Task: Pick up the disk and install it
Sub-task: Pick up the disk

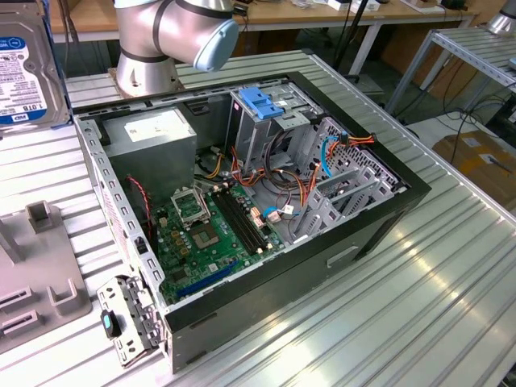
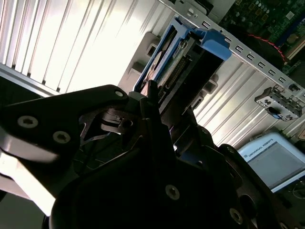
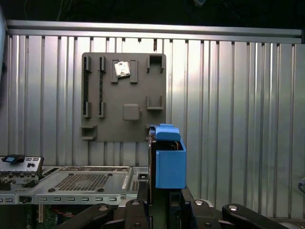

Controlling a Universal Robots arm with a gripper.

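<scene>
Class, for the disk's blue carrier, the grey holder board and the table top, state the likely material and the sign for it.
The disk carrier: probably plastic, bright uniform blue, matte, with moulded edges. The holder board: likely plastic too, dull even grey with moulded slots; it could be printed. The table top: metal, seemingly aluminium, ribbed and showing bright glare.

Likely robotics lab, workbenches (image 1: 310, 18), opened computer case (image 1: 266, 305)

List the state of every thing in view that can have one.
Black gripper: shut on the disk.
Silver-grey metal disk in blue plastic carrier: gripped, lifted off the ribbed metal table.
Black metal computer case: on its side, open.
Grey plastic holder plate: flat on the table.
</scene>
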